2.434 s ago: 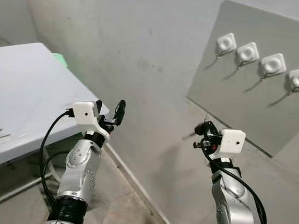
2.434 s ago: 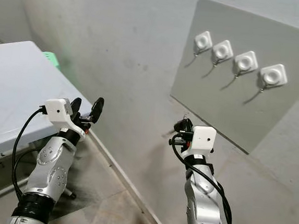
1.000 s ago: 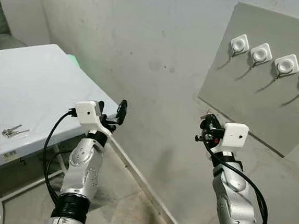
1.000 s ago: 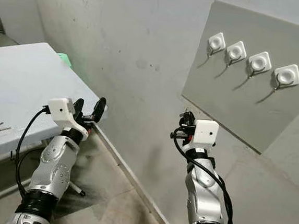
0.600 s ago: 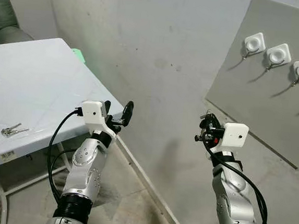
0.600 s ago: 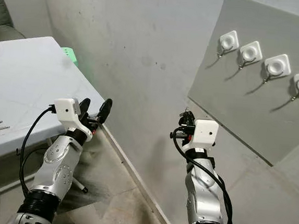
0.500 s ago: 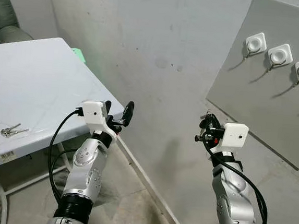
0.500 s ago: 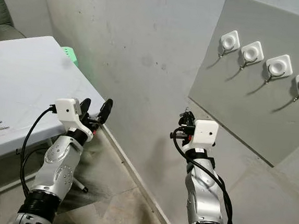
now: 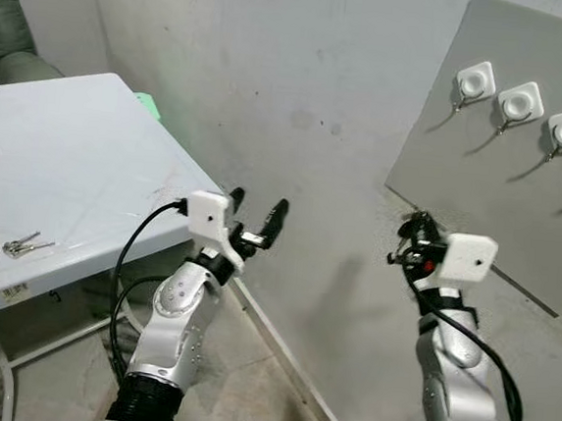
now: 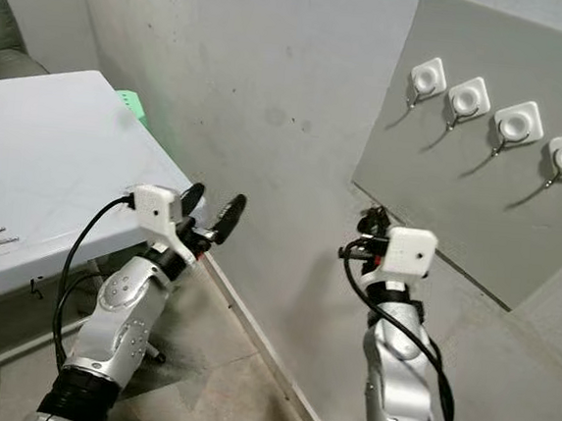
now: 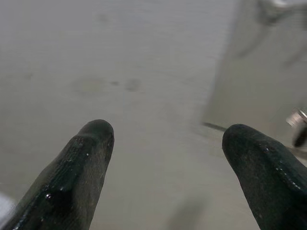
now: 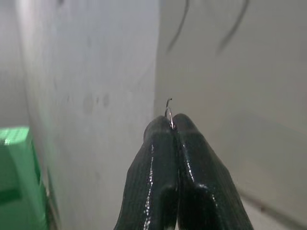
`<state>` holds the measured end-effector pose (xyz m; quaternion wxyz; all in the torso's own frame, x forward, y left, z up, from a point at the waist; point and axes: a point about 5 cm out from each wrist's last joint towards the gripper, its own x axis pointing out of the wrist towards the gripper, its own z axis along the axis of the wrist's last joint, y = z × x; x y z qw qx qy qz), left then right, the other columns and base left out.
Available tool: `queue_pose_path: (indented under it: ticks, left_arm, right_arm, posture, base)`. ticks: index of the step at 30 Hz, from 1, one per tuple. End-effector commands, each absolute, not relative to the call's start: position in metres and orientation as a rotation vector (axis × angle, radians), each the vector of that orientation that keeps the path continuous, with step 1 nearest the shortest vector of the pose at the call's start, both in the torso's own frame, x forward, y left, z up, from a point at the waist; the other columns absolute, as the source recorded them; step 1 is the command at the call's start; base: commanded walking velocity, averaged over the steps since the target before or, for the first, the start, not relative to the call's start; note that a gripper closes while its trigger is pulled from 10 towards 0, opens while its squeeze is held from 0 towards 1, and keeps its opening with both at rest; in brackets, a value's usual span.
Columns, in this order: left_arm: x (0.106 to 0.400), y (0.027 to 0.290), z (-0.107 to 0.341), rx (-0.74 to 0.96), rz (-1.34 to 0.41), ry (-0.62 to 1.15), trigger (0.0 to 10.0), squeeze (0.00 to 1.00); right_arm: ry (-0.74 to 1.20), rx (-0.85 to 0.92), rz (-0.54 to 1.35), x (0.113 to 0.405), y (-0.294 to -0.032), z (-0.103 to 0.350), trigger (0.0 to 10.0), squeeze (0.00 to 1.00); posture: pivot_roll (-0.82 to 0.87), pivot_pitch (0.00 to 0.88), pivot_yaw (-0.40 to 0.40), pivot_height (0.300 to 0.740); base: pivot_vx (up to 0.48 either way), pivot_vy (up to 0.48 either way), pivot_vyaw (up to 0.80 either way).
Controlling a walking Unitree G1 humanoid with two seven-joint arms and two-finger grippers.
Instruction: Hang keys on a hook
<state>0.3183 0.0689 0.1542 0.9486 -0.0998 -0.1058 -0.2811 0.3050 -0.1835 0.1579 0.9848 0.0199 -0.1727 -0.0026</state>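
Two bunches of keys lie near the front edge of the white table (image 9: 80,144) at the left. A grey board (image 10: 461,177) leaning on the wall at the right carries several white square hooks (image 10: 468,95). My right gripper (image 9: 418,224) is held up in front of the board's lower left corner, below the hooks. It is shut on a thin metal ring (image 12: 168,111) that pokes out between the fingertips. My left gripper (image 9: 257,208) hangs open and empty past the table's near corner, pointing at the wall.
A bare concrete wall runs behind both arms. A green box (image 9: 148,105) sits by the table's far corner, and a dark green sofa (image 9: 4,24) stands at the far left. The floor (image 10: 236,384) lies under the arms beside the table legs.
The view swung left over the earlier frames, bringing the second bunch of keys on the table into sight. In the last half second both arms shifted right and slightly forward. Both grippers kept their states.
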Motion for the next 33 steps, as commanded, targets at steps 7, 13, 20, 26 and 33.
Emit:
queue_pose_path:
  ticks: [7,13,20,26,33]
  left_arm:
    - [0.31,0.05,0.164,-0.178,-0.698,-0.22,10.0,0.0]
    - [0.305,0.035,0.173,-0.175,-0.778,-0.237,10.0,0.0]
    - [0.302,0.026,0.185,-0.169,-0.825,-0.268,10.0,0.0]
    - [0.297,0.022,0.193,-0.155,-0.851,-0.288,10.0,0.0]
    - [0.294,0.02,0.198,-0.154,-0.86,-0.297,10.0,0.0]
  right_arm:
    - [-0.443,0.075,-0.032,0.292,-0.198,0.175,10.0,0.0]
    - [-0.487,0.102,-0.011,0.291,-0.196,0.19,10.0,0.0]
    - [-0.549,0.127,0.028,0.296,-0.192,0.21,10.0,0.0]
    - [-0.588,0.175,0.047,0.299,-0.192,0.224,10.0,0.0]
    - [-0.626,0.247,0.043,0.3,-0.195,0.237,10.0,0.0]
  posture:
    - [-0.08,0.0,-0.006,0.74]
    - [-0.1,0.0,0.003,0.74]
    - [-0.1,0.0,0.004,0.74]
    - [-0.09,0.0,-0.004,0.74]
    - [-0.08,0.0,-0.006,0.74]
  base:
    - [0.0,0.0,0.0]
    - [0.0,0.0,0.0]
    - [0.0,0.0,0.0]
    - [0.0,0.0,0.0]
    - [0.0,0.0,0.0]
